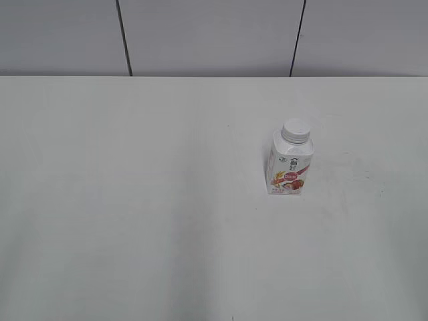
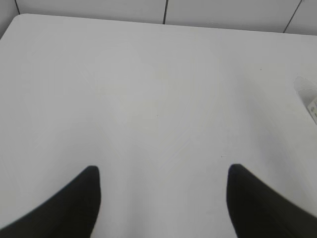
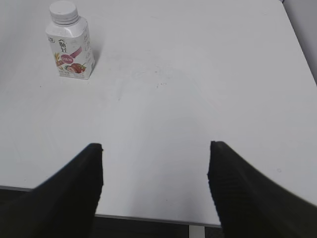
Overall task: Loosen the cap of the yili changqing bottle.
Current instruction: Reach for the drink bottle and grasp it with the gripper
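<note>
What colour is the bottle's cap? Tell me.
White. The cap on the bottle shows best in the right wrist view.

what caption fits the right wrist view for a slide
Open right gripper hovers over the table, capped bottle upright far left.

We see only our grippers: the left gripper (image 2: 163, 171) shows two matte black fingers (image 2: 74, 208), broad at the base and tapering to rounded tips. The right gripper (image 3: 154, 148) looks identical, black and unmarked.

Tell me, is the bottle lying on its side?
No, the bottle stands upright on the table, with its white cap on top.
</note>
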